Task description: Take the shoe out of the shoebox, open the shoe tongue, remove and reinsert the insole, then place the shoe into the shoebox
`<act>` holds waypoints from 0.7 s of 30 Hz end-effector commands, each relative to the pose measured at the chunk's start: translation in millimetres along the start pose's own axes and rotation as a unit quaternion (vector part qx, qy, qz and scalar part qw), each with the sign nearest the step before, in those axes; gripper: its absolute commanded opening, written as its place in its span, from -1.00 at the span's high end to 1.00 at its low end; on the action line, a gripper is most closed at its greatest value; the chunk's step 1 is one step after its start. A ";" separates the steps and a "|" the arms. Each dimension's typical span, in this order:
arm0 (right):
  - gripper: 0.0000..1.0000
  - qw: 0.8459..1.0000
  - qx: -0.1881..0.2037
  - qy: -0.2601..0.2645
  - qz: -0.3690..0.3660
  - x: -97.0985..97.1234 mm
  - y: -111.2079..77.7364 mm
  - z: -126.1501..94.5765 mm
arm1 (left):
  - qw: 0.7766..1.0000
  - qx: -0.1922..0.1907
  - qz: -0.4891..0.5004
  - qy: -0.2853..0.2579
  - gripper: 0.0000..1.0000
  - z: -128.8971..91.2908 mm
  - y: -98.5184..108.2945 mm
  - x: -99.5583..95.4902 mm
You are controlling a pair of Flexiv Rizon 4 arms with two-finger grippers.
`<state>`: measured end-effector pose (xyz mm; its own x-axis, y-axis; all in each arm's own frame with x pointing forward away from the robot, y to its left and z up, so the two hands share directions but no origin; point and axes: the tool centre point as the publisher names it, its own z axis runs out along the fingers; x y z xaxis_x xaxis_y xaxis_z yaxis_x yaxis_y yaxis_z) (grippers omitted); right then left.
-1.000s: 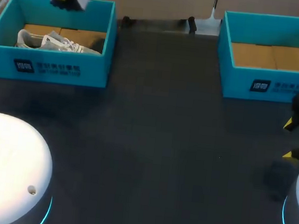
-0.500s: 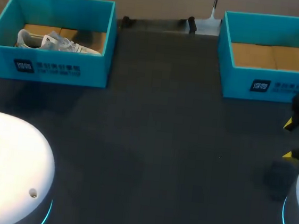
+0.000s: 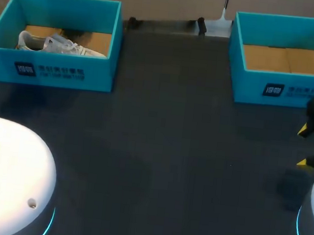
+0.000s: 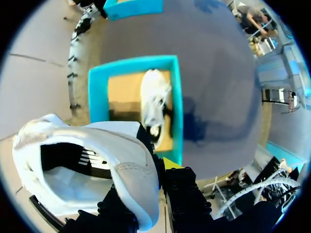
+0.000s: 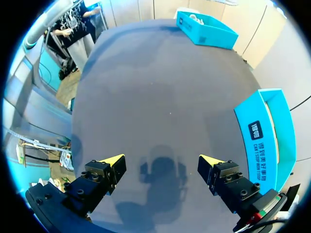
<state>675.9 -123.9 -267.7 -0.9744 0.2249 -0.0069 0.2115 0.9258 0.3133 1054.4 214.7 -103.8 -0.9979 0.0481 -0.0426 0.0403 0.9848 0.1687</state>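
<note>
In the left wrist view my left gripper (image 4: 154, 180) is shut on the heel wall of a white shoe (image 4: 92, 165), held high above the left teal shoebox (image 4: 177, 104). A second white shoe (image 4: 154, 99) lies on its side on the box's cardboard floor below; the head view shows that shoe (image 3: 58, 44) in the shoebox (image 3: 49, 70) too. There the left gripper is almost out of view past the box's far wall. My right gripper (image 3: 309, 147) hangs open and holds nothing at the table's right edge; the right wrist view shows the right gripper (image 5: 163, 164) over bare dark table.
A second teal shoebox (image 3: 283, 89) with only a cardboard floor stands at the back right, just beyond my right gripper. The dark table (image 3: 165, 146) stretches between the two boxes.
My left arm has carried the white shoe away to the far left, nearly out of the head view. The right arm has not moved.
</note>
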 end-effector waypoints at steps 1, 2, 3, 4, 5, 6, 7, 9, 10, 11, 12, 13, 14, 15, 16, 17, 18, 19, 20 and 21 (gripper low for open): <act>-1.00 1.000 0.002 -0.001 0.001 0.8 0.3 0.5 | 1.000 0.008 -0.009 0.019 1.00 17.8 16.3 -36.6; -1.00 1.000 0.002 -0.001 0.001 0.8 0.3 0.5 | 1.000 0.006 -0.012 0.019 1.00 22.2 20.5 -41.2; -1.00 1.000 0.002 -0.001 0.001 0.8 0.3 0.5 | 1.000 0.008 -0.010 0.020 1.00 25.8 23.3 -44.3; -1.00 1.000 0.002 -0.001 0.001 0.8 0.3 0.5 | 1.000 0.011 -0.010 0.023 1.00 29.8 25.6 -46.8; -1.00 1.000 0.002 -0.001 0.001 0.8 0.3 0.5 | 1.000 0.018 -0.006 0.023 1.00 32.9 27.8 -48.8; -1.00 1.000 0.002 -0.001 0.001 0.8 0.3 0.5 | 0.999 0.022 -0.006 0.024 1.00 35.7 30.1 -50.4; -1.00 1.000 0.002 -0.001 0.001 0.8 0.3 0.5 | 0.999 0.025 -0.007 0.025 1.00 37.5 32.0 -51.9; -1.00 1.000 0.002 -0.001 0.001 0.8 0.3 0.5 | 0.999 0.036 0.000 0.024 1.00 41.7 37.5 -54.7; -1.00 1.000 0.002 -0.001 0.001 0.8 0.3 0.5 | 0.999 0.035 0.001 0.023 1.00 42.3 38.3 -55.1; -1.00 1.000 0.002 -0.001 0.001 0.8 0.3 0.5 | 0.999 0.044 0.017 0.020 1.00 44.3 43.0 -56.6; -1.00 1.000 0.002 -0.001 0.001 0.8 0.3 0.5 | 0.999 0.040 0.028 0.012 1.00 45.7 46.3 -58.3; -1.00 1.000 0.002 -0.001 0.001 0.8 0.3 0.5 | 0.998 0.046 0.041 0.010 1.00 46.3 47.7 -58.9; -1.00 1.000 0.002 -0.001 0.001 0.8 0.3 0.5 | 0.997 0.053 0.052 0.009 1.00 46.5 49.4 -59.4; -1.00 1.000 0.002 -0.001 0.001 0.8 0.3 0.5 | 0.996 0.052 0.076 0.004 1.00 47.2 52.5 -61.1; -1.00 1.000 0.002 -0.001 0.001 0.8 0.3 0.5 | 0.993 0.054 0.108 -0.006 1.00 47.4 55.4 -61.3; -1.00 1.000 0.002 -0.001 0.001 0.8 0.3 0.5 | 0.989 0.053 0.136 -0.015 1.00 47.2 59.1 -62.1; -1.00 1.000 0.002 -0.001 0.001 0.8 0.3 0.5 | 0.985 0.054 0.162 -0.022 1.00 47.0 61.5 -62.2; -1.00 1.000 0.002 -0.001 0.001 0.8 0.3 0.5 | 0.980 0.051 0.190 -0.027 1.00 46.1 64.4 -61.8; -1.00 1.000 0.002 -0.001 0.001 0.8 0.3 0.5 | 0.970 0.049 0.234 -0.037 1.00 45.1 68.2 -61.6; -1.00 1.000 0.002 -0.001 0.001 0.8 0.3 0.5 | 0.966 0.049 0.252 -0.040 1.00 44.2 70.4 -61.0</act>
<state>676.0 -124.0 -267.7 -0.9743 0.2252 -0.0069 0.2118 0.9258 0.3132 1129.3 281.4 -136.4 -0.9457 0.3245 -0.0196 0.3221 0.9434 0.0792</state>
